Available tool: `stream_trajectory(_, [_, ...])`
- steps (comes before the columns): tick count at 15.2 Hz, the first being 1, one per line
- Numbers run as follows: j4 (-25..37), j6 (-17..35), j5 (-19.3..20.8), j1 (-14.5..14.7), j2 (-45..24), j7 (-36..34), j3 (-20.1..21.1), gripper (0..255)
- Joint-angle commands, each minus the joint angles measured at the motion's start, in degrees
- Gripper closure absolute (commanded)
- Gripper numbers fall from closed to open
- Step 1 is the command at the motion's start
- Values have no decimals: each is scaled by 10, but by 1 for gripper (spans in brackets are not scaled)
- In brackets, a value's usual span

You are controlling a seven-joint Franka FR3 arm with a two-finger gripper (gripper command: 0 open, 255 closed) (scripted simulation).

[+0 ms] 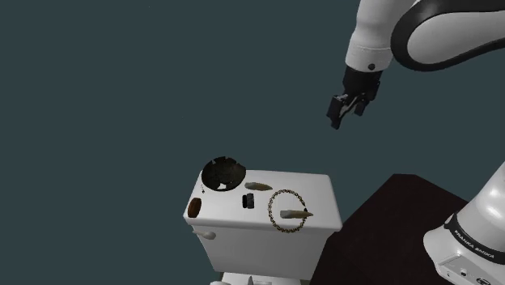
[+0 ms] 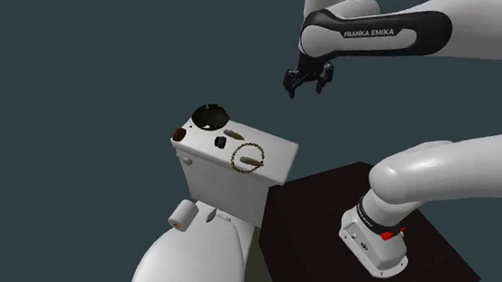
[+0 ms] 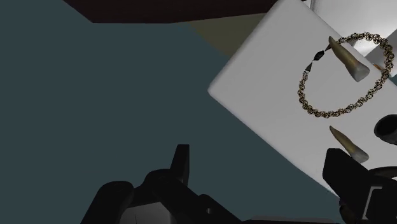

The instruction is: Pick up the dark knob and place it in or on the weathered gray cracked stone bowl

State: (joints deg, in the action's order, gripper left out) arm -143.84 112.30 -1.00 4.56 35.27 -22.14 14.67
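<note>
The dark knob (image 1: pixel 250 200) is a small black stub standing on the white toilet tank lid (image 1: pixel 316 190), seen also in the second exterior view (image 2: pixel 220 142). The dark cracked stone bowl (image 1: pixel 223 174) sits at the lid's far corner, just behind the knob, and shows again from the other side (image 2: pixel 211 116). My gripper (image 1: pixel 346 109) hangs open and empty high above the lid, off toward the shoulder view's right; it is likewise well above the tank in the second exterior view (image 2: pixel 306 82). In the wrist view my gripper (image 3: pixel 262 172) looks down past the lid's edge, and the knob (image 3: pixel 385 126) peeks in beyond one finger.
A beaded chain ring (image 1: pixel 288 211) with a horn-shaped piece (image 1: pixel 293 215) lies on the lid near the knob, a second horn piece (image 1: pixel 257 187) beside the bowl, and a brown lump (image 1: pixel 195 208) at the lid's left end. The dark-topped stand (image 1: pixel 388 227) adjoins the tank.
</note>
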Motion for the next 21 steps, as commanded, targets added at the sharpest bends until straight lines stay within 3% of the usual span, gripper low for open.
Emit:
stream_trajectory(1, [-3,32,-6,5,-28,-23,21,0])
stream_trajectory(6, [9,106,-4,7,-116,-83,72,0])
stream_trajectory(11, [40,172,26,2,-219,-155,122,0])
stream_trajectory(17, [104,227,117,2,-361,-268,166,0])
stream_trajectory(21, [163,244,194,26,-461,-347,167,0])
